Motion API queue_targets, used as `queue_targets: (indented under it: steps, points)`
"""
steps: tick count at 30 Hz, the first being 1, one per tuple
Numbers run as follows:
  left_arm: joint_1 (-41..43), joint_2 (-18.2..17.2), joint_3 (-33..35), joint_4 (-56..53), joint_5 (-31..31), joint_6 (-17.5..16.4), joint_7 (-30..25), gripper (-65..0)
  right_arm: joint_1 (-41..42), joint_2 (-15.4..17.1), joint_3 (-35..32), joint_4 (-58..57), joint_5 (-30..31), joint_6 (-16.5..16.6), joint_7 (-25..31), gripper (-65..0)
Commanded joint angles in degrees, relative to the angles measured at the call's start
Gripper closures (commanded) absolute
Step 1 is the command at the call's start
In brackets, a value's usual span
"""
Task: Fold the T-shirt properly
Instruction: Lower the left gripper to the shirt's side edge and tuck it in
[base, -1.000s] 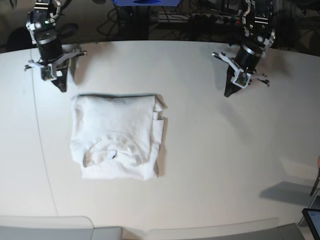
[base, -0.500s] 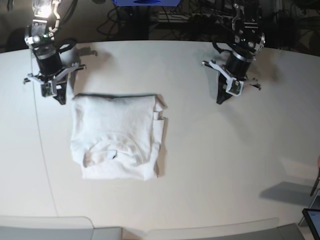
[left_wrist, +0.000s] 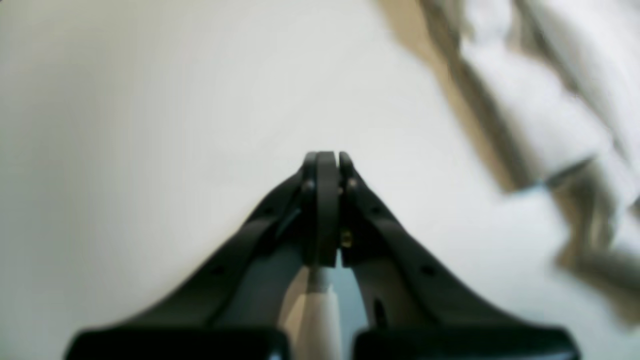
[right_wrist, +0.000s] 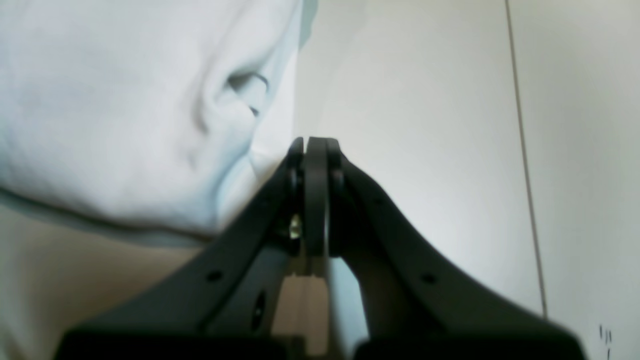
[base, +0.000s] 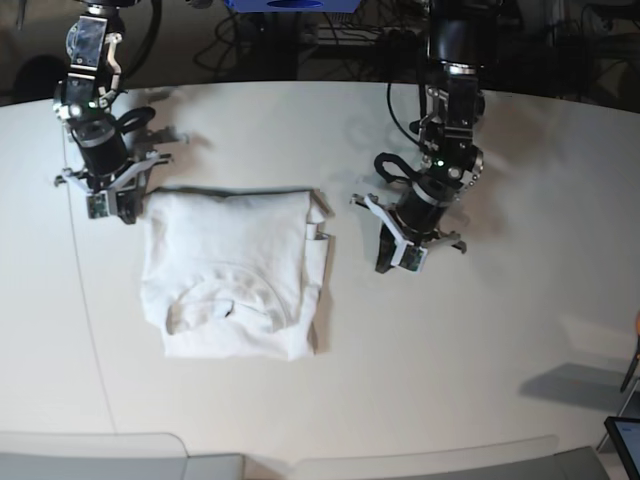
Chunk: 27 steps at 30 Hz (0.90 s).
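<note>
Already the T-shirt (base: 235, 272) lies folded into a compact rectangle on the table (base: 480, 330), collar up. Both end effectors are closed and empty. The right end effector (base: 126, 212) sits just beside the T-shirt's far corner, and the left end effector (base: 383, 265) rests near its opposite edge, apart from it, probably flanking the cloth for another fold.

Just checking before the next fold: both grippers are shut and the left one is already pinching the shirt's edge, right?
Not quite. Both are shut, but the left gripper holds nothing: the left wrist view shows its tips over bare table, apart from the shirt.
</note>
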Motion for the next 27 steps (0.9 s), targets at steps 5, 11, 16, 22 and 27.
queue_targets:
  steps: [5, 11, 16, 22, 27]
  points:
    - [-1.6, 2.1, 4.3, -0.4, -0.4, 0.1, -1.5, 0.0, 1.1, 1.2, 0.4, -1.4, 0.4, -0.1, 1.5, 0.0]
    - [-1.3, 3.2, 8.0, -0.4, -0.4, 3.8, -1.7, 0.0, 1.1, 1.9, 0.4, -1.6, 0.4, -0.1, 1.5, 0.0]
    - [-1.6, 3.2, 10.6, -0.5, -0.4, 4.0, -1.5, 0.0, 1.1, 2.9, 0.5, -1.7, 0.4, -0.1, 1.7, 0.0]
    - [-3.8, 4.4, 12.2, -1.7, -0.4, 4.1, -1.4, 0.0, 1.8, 2.7, 3.8, -1.7, 0.4, -0.1, 1.8, 0.0]
    - [-4.9, 6.0, 12.7, -4.1, -0.4, 4.1, -1.3, 0.0, 1.9, 3.2, 4.8, -1.7, 0.4, -0.1, 1.7, 0.0]
